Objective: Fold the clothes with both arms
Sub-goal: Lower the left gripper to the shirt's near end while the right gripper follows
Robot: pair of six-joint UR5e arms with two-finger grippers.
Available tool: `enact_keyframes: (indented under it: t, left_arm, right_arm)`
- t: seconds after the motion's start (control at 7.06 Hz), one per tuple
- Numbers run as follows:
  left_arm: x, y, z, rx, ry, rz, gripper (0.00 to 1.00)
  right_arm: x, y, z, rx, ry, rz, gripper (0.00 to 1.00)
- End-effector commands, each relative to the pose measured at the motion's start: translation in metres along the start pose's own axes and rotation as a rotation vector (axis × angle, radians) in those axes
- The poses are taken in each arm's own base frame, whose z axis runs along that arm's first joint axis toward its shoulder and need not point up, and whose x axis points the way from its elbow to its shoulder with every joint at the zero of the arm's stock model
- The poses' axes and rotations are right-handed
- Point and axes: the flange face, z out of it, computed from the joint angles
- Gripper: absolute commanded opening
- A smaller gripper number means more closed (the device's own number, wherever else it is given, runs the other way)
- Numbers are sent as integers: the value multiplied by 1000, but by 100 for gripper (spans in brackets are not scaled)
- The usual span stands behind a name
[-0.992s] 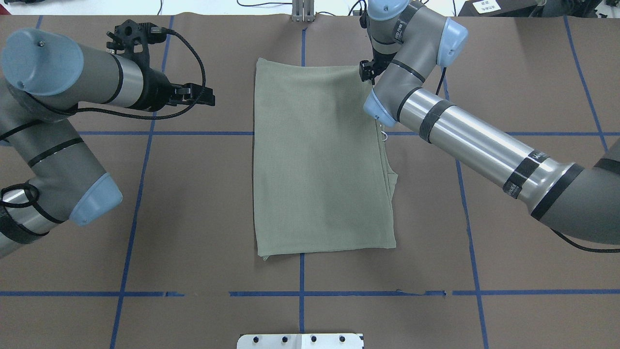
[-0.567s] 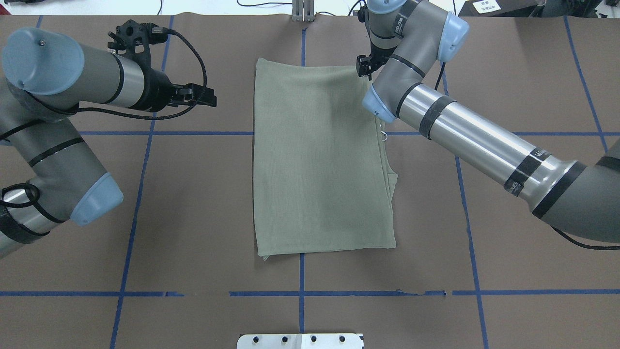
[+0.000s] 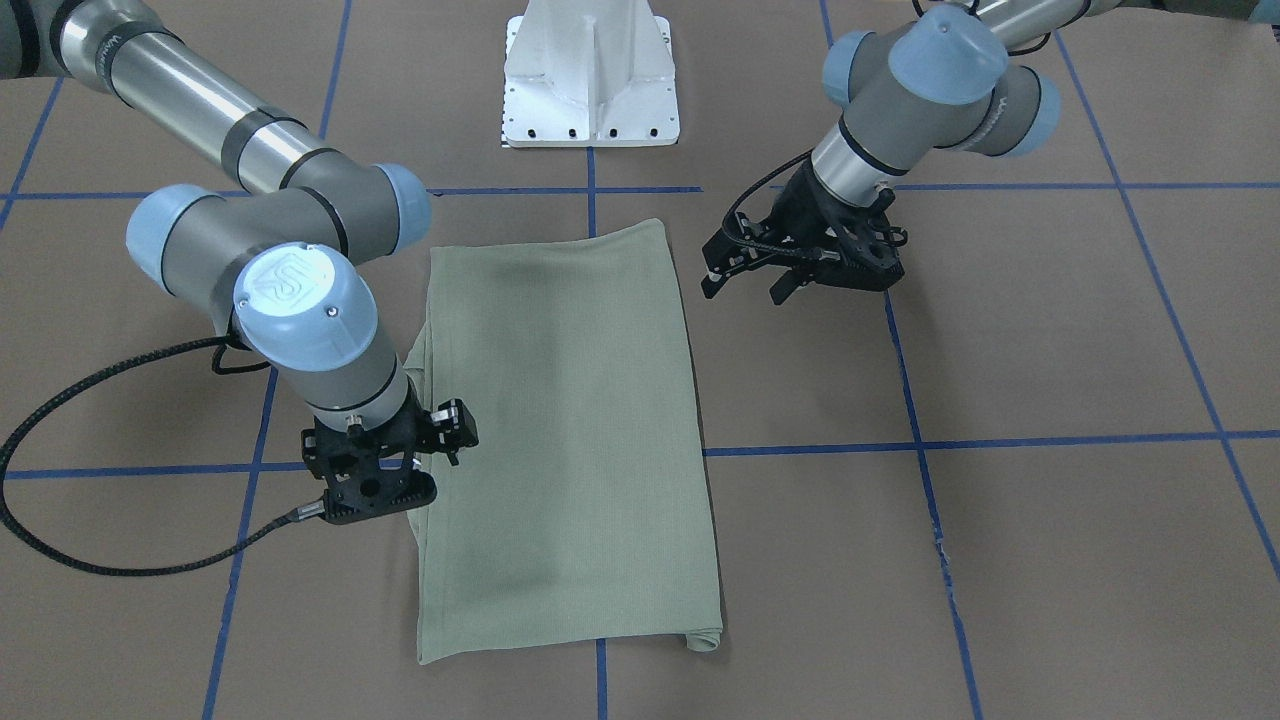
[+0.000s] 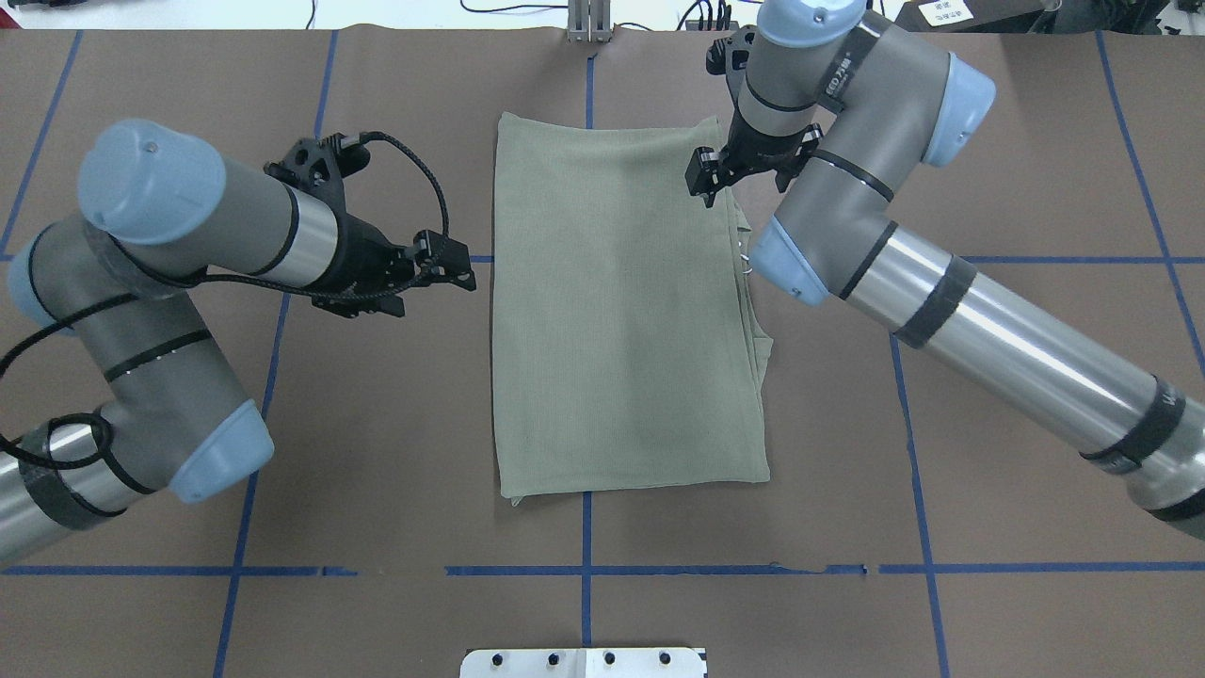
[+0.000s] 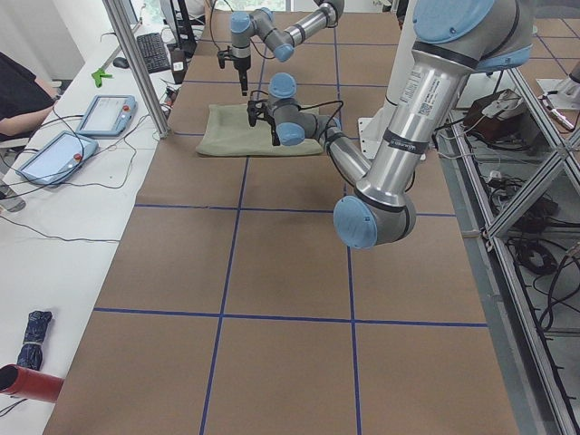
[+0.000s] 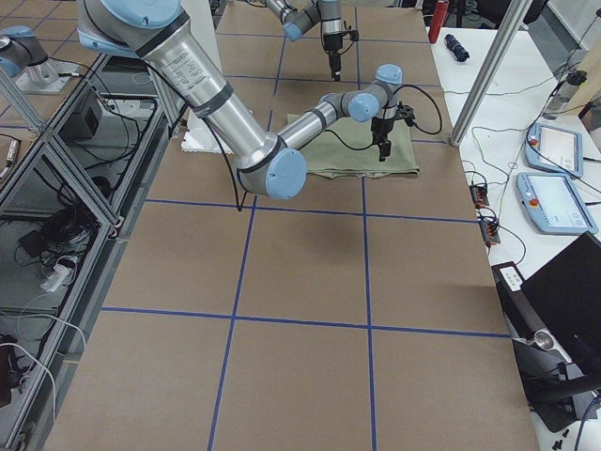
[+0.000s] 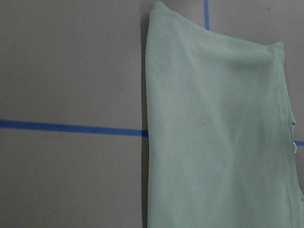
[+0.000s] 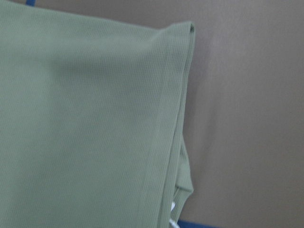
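The green shirt (image 4: 621, 311) is folded into a long rectangle and lies flat in the middle of the overhead view, on the brown bench (image 4: 1017, 151) with its blue tape grid (image 4: 659, 570). Its right long side shows a few stacked layers sticking out a bit, while the left side is one clean line.

The left hand (image 4: 461, 268) sits in the left half of that frame, just off the shirt's left edge and pointing at it without touching. In the front-facing view its fingers (image 3: 712, 283) are clearly spread and there's nothing between them.

The right hand (image 4: 701, 177) is over the shirt's upper right corner in the overhead view and points straight down. It's open, with nothing held. The cloth under it lies flat and isn't lifted. The white base (image 3: 590, 75) sits at the top centre of the front-facing frame.
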Motion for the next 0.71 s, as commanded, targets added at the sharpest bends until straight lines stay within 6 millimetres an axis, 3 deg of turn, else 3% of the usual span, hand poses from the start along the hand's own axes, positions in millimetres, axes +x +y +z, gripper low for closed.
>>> enact_keyframes:
  t: [0.0,0.28,0.43,0.57]
  left_arm:
    - [11,72,51,-10,-67,-186,100]
    - [43,130,86,-2,-174,-264,100]
    - [42,159,103,0,-202,-286,100]
    - [39,174,111,-2,-214,-295,100]
  right_arm:
    - [4,87,-18,-22,-82,73,100]
    - [19,141,-36,-20,-117,79,100]
    - [27,151,-38,-23,-119,83,100]
    - [34,159,-38,-25,-116,83,100]
